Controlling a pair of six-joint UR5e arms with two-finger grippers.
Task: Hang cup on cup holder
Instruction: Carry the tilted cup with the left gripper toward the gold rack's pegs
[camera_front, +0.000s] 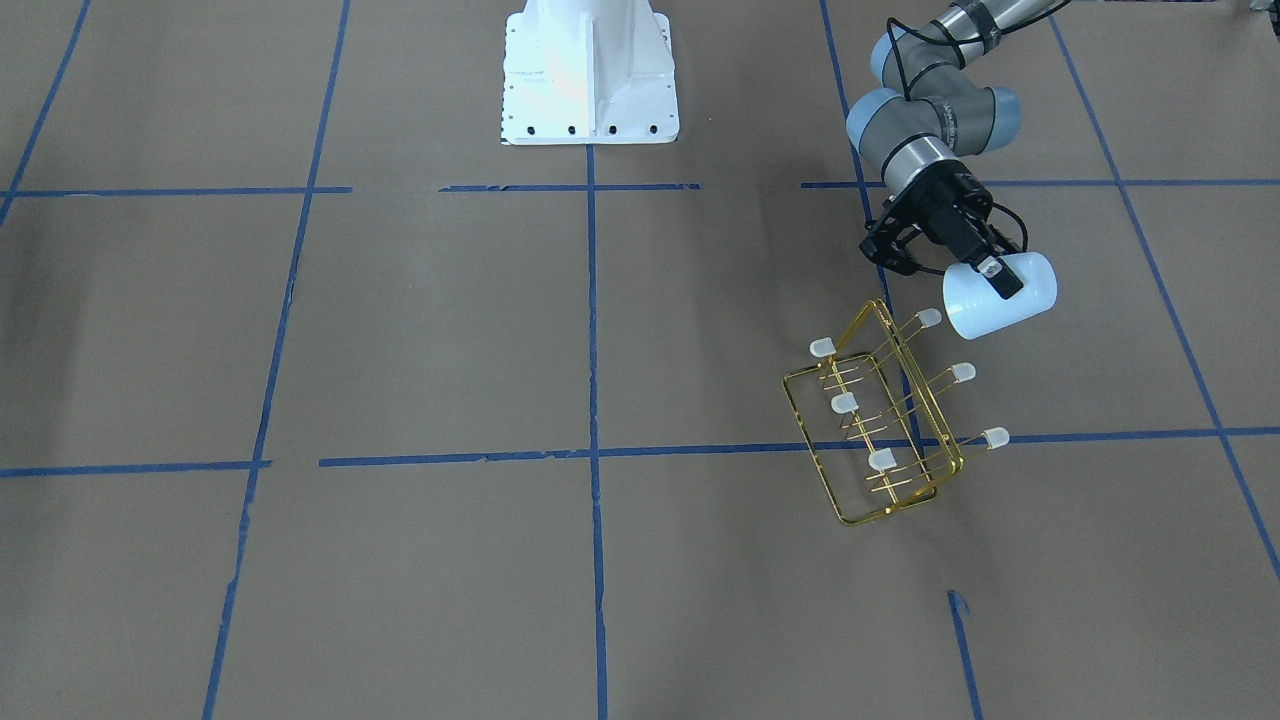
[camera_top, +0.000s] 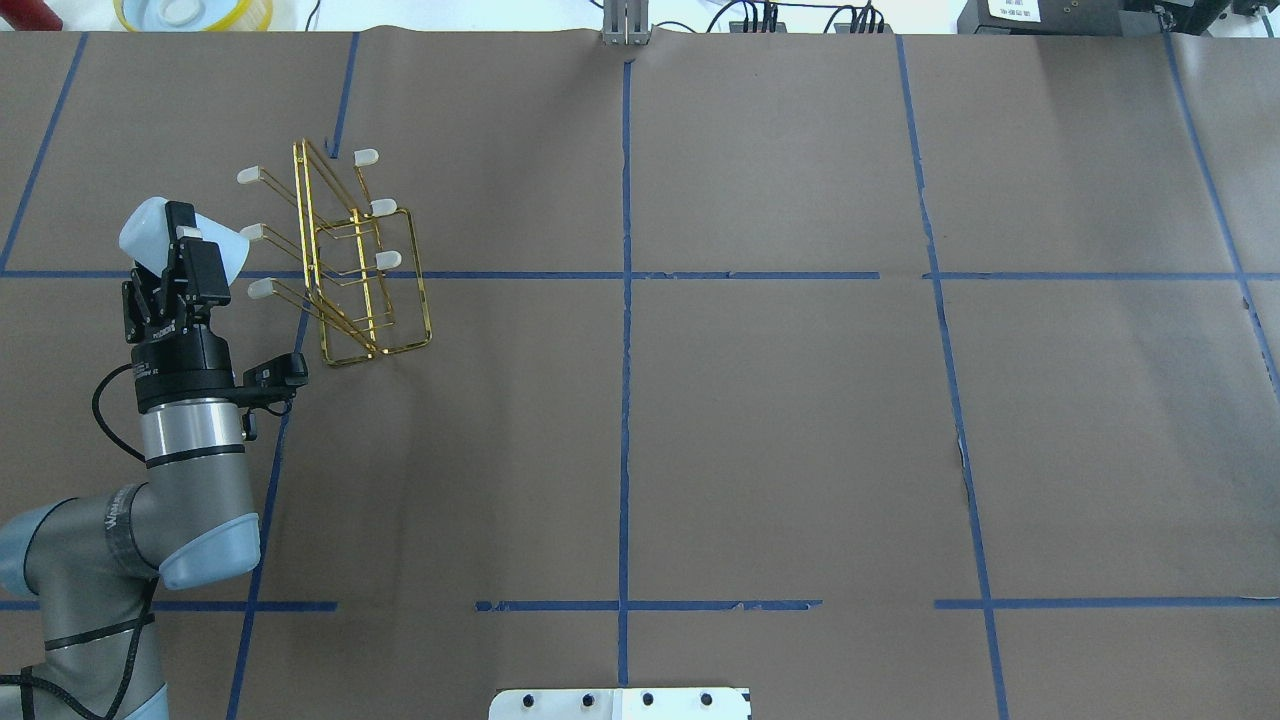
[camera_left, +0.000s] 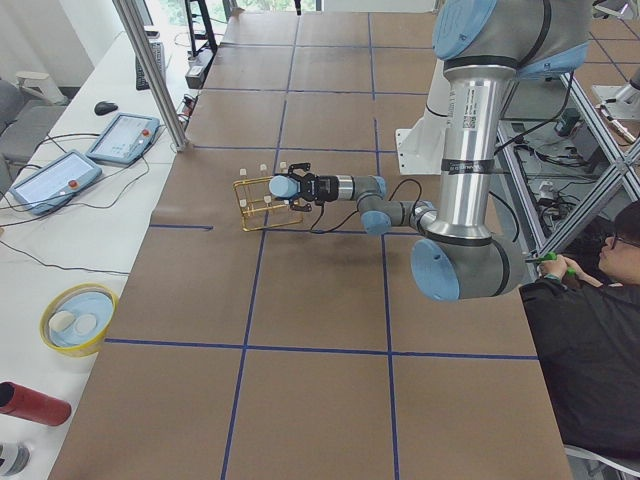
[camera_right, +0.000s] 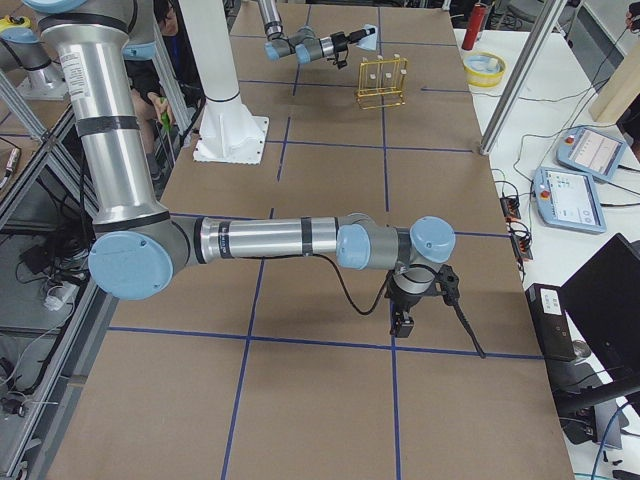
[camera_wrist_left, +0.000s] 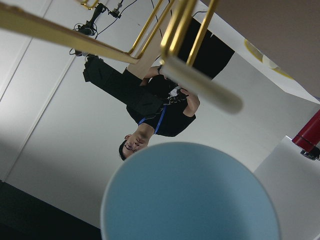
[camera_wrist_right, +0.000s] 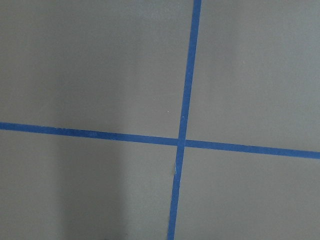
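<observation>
My left gripper (camera_front: 992, 272) is shut on the cup (camera_front: 1030, 290), a pale blue-white tumbler, and holds it on its side above the table. The cup (camera_top: 140, 232) hangs just beside the capped prongs on the robot's-left side of the cup holder (camera_top: 365, 275), close to them but apart. The gold wire cup holder (camera_front: 880, 430) stands on the brown paper. In the left wrist view the cup (camera_wrist_left: 190, 195) fills the bottom and one capped prong (camera_wrist_left: 205, 87) crosses above it. My right gripper (camera_right: 404, 322) shows only in the exterior right view, low over the table; I cannot tell whether it is open or shut.
The robot's white base (camera_front: 590, 75) stands at the table's middle edge. A yellow bowl (camera_top: 190, 12) and a red cylinder (camera_left: 30, 403) sit on the side table past the rack. Teach pendants (camera_left: 120, 135) lie there too. An operator (camera_left: 590, 330) sits beside the robot.
</observation>
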